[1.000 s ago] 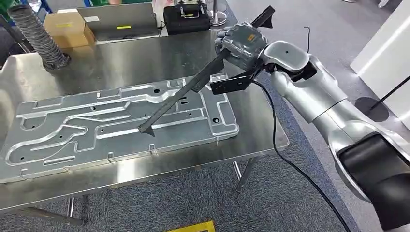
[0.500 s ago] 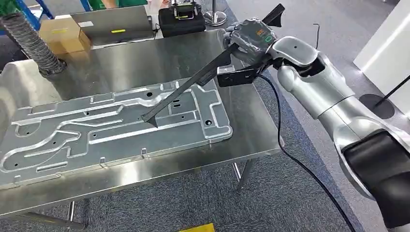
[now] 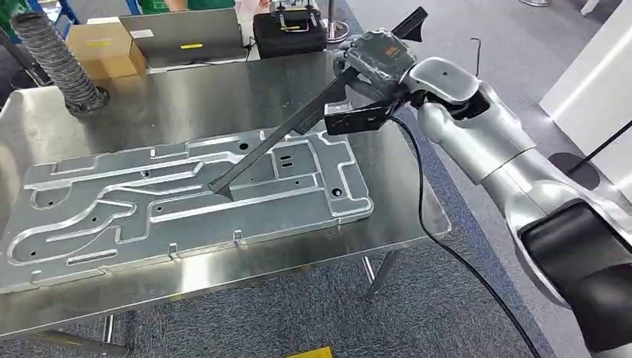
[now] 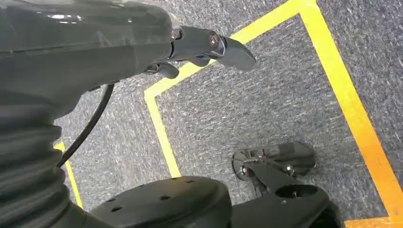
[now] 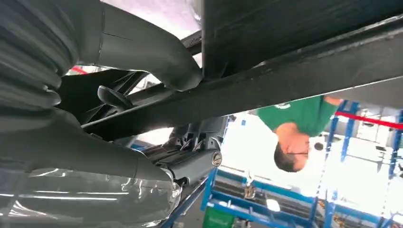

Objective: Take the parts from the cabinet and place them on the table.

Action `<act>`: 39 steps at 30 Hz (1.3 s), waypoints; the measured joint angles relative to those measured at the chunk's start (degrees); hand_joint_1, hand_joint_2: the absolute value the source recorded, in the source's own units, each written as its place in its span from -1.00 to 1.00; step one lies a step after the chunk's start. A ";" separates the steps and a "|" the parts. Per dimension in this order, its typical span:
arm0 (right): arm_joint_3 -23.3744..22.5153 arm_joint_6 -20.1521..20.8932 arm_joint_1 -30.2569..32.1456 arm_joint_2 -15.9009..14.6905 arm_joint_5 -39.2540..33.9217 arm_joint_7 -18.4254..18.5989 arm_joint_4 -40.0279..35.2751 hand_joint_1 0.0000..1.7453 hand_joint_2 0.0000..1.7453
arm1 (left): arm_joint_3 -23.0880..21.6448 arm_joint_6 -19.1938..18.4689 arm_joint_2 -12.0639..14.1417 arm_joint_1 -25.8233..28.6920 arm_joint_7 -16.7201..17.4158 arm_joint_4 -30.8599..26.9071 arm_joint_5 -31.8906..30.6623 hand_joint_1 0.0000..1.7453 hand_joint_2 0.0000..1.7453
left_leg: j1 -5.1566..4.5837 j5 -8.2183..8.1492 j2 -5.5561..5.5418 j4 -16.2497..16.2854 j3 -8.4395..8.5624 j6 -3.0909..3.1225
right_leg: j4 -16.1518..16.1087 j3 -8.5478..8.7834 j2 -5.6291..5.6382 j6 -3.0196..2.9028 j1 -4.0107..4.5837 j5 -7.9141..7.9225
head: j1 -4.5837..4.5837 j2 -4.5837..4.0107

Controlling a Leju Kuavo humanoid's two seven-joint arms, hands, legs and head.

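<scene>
My right hand (image 3: 375, 61) grips a long dark bar (image 3: 287, 134) near its upper end, above the far right corner of the steel table (image 3: 223, 93). The bar slants down to the left, and its flared lower tip hovers at or just above a large machined aluminium plate (image 3: 112, 212) lying flat on the table. In the right wrist view the bar (image 5: 294, 71) crosses close in front of my thumb (image 5: 142, 52). My left hand (image 4: 204, 45) hangs beside my body over the carpet, holding nothing, with its fingers apart.
At the table's far edge stand a cardboard box (image 3: 104, 46), a ribbed hose (image 3: 56, 63), a grey case (image 3: 182, 31) and a black case (image 3: 287, 30). A black cable (image 3: 421, 209) hangs past the table's right edge. Yellow tape (image 4: 332, 80) marks the carpet. A person in green (image 5: 304, 123) stands beyond.
The whole picture has swayed, so the camera moved. My right hand still holds the bar, and its lower tip now sits slightly farther in over the plate.
</scene>
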 joint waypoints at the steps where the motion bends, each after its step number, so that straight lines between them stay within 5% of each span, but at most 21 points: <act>1: -0.04 -0.02 -0.06 0.24 -0.02 0.09 0.00 1.00 1.00 | 0.00 0.02 0.00 0.00 0.15 0.00 0.02 -1.00 1.00 | -0.01 -0.44 -0.07 0.15 0.44 -0.19 | -5.26 2.25 0.01 -0.19 0.01 3.16 | -0.02 0.00; 2: -0.20 -0.02 -0.11 0.52 -0.04 0.13 0.02 1.00 1.00 | 0.00 0.04 0.00 0.03 0.28 0.00 0.09 -1.00 1.00 | -0.03 -0.94 -0.15 0.36 0.69 -0.41 | -10.38 4.39 0.16 -0.49 0.02 5.94 | 0.00 0.00; 7: -0.37 -0.09 -0.08 1.31 -0.24 0.26 0.22 1.00 1.00 | 0.00 0.09 0.00 0.03 0.57 0.02 0.42 -1.00 1.00 | -0.30 -1.81 -0.26 0.66 0.48 -1.59 | -12.64 5.06 0.69 -1.82 0.79 5.07 | -0.02 0.00; 10: -0.52 -0.11 -0.16 1.11 -0.31 0.26 0.22 1.00 1.00 | 0.00 0.18 0.04 0.04 0.59 0.02 0.46 -1.00 1.00 | -0.17 -3.36 -0.35 2.31 0.23 -2.58 | -13.64 6.18 0.53 -2.63 -0.05 4.85 | -0.02 0.00; 12: -0.48 -0.11 -0.14 0.33 -0.39 0.26 0.22 1.00 1.00 | 0.02 0.18 0.04 0.00 0.46 0.02 0.55 -1.00 1.00 | 0.16 -7.33 -0.41 11.48 -4.28 -3.28 | -13.67 6.47 0.37 -3.03 -0.14 4.59 | -0.02 0.00; 14: -0.26 -0.09 0.09 -0.11 -0.39 0.24 0.22 1.00 1.00 | 0.00 0.04 0.04 -0.57 0.15 0.02 0.57 -1.00 1.00 | 0.39 -8.87 -0.40 18.55 -8.29 -3.71 | -13.61 6.61 0.36 -2.99 -0.18 4.35 | -0.02 0.00; 16: -0.20 -0.09 0.27 -0.15 -0.39 0.15 0.22 1.00 1.00 | 0.00 0.26 0.04 -0.54 -0.37 0.02 0.42 -1.00 1.00 | 0.69 -5.22 -0.38 15.50 -7.59 -3.80 | -13.40 6.88 0.57 -2.82 -0.34 4.02 | -0.02 0.00; 18: -0.22 -0.11 0.25 -0.39 -0.39 0.15 0.22 1.00 1.00 | 0.00 1.42 0.04 -0.45 -0.74 0.02 -0.13 -1.00 1.00 | 0.89 0.88 -0.24 5.67 -3.81 -3.64 | -13.13 7.40 0.74 -2.38 -0.52 3.56 | -0.02 0.00; 21: -0.26 -0.11 0.16 -1.07 -0.44 0.15 0.22 1.00 1.00 | -0.02 2.25 0.00 -0.22 -0.98 0.02 -0.53 -1.00 1.00 | 0.43 0.25 -0.12 1.29 -1.97 -2.49 | -13.00 6.98 0.74 -1.37 -0.10 3.76 | -0.02 0.00; 22: -0.26 -0.11 0.23 -1.20 -0.44 0.15 0.22 -1.00 -1.00 | -0.04 2.41 0.00 -0.21 -1.05 0.02 -0.57 -1.00 1.00 | 0.34 0.37 -0.35 1.49 -2.22 -2.31 | -13.17 6.93 0.64 -1.17 -0.03 3.88 | -0.02 0.00; 25: -0.52 -0.17 0.15 -1.16 -0.63 0.11 0.22 -1.00 -1.00 | -0.04 3.17 0.02 -0.20 -1.09 0.02 -0.68 -1.00 1.00 | 0.70 1.11 -0.30 0.29 -1.54 -0.89 | -12.86 7.21 0.38 -0.15 -0.41 3.32 | 0.00 0.00; 27: -0.61 -0.15 -0.25 -0.06 -0.63 -0.07 0.22 -1.00 -1.00 | -0.07 3.52 0.02 -0.14 -0.96 0.02 -0.83 -1.00 1.00 | 0.52 1.23 -0.05 0.05 -1.49 -0.41 | -5.82 3.87 0.30 0.07 -0.31 -1.02 | 0.00 0.00; 28: -0.61 -0.13 -0.22 0.51 -0.66 -0.04 0.26 -1.00 -1.00 | -0.07 3.56 0.02 -0.12 -0.98 0.02 -0.83 -1.00 -1.00 | 0.37 1.22 0.08 0.06 -1.50 -0.27 | -0.92 1.49 0.29 0.18 -0.29 -3.05 | 0.00 0.00; 29: -0.63 -0.13 -0.19 0.94 -0.70 0.00 0.39 -1.00 -1.00 | -0.07 3.58 0.02 -0.08 -1.01 0.02 -0.79 -1.00 -1.00 | 0.20 1.20 0.13 0.08 -1.52 -0.22 | 3.11 -0.55 0.29 0.22 -0.30 -4.27 | -0.02 0.00; 31: -0.61 -0.11 -0.13 1.46 -0.74 -0.04 0.57 -1.00 -1.00 | -0.07 3.58 0.02 0.09 -1.09 0.02 -0.33 -1.00 -1.00 | 0.01 1.15 0.15 0.15 -1.48 -0.17 | 3.96 -1.19 0.29 0.14 -0.28 -3.30 | 0.00 0.00; 34: -0.74 -0.13 -0.62 1.62 -0.90 -0.07 0.61 -1.00 -1.00 | -0.07 3.12 0.00 0.10 -1.18 0.02 -0.13 -1.00 -1.00 | -0.27 0.72 -0.07 0.51 -1.20 -0.34 | -11.08 6.48 0.46 -0.82 -0.16 4.21 | 0.00 0.00; 39: -0.85 -0.07 -1.30 1.84 -1.81 -0.35 0.68 -1.00 -1.00 | -0.07 2.32 0.00 0.09 -1.16 0.02 -0.17 -1.00 -1.00 | -0.35 0.34 -0.16 0.46 -1.15 -1.65 | -13.30 7.24 0.65 -1.97 0.69 3.65 | -0.02 0.00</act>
